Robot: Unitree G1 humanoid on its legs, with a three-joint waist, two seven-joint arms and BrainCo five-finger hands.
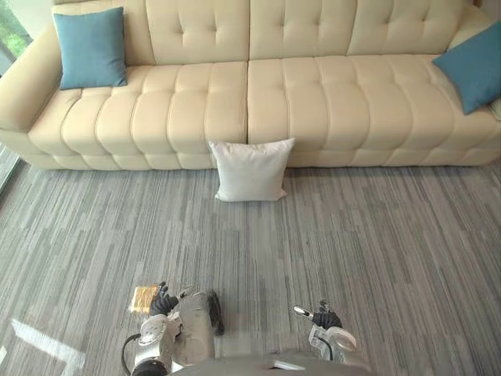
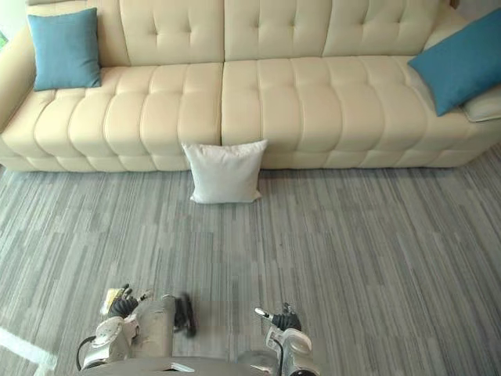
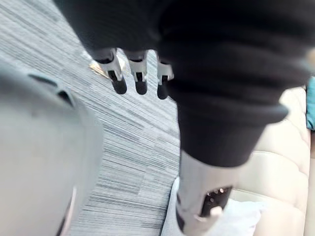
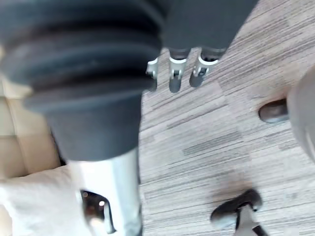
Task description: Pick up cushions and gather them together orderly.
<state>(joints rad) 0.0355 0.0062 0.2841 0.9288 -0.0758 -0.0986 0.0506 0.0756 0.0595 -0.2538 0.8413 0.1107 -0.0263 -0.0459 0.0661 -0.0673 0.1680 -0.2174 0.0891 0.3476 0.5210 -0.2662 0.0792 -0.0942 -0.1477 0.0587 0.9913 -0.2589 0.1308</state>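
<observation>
My left hand point(image 1: 163, 303) and right hand point(image 1: 326, 318) hang at the bottom of the frame, fingers relaxed, empty. At centre, a white cushion point(image 1: 251, 169) stands on the floor against the sofa point(image 1: 337, 102).

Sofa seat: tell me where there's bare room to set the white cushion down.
The whole middle of the sofa seat is bare, between the left teal cushion and the right teal cushion. Both ends are taken. The carpet is free either side of the white cushion leaning on the sofa front.

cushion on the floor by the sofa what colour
The floor cushion is white, clearest in the left eye view.
</observation>
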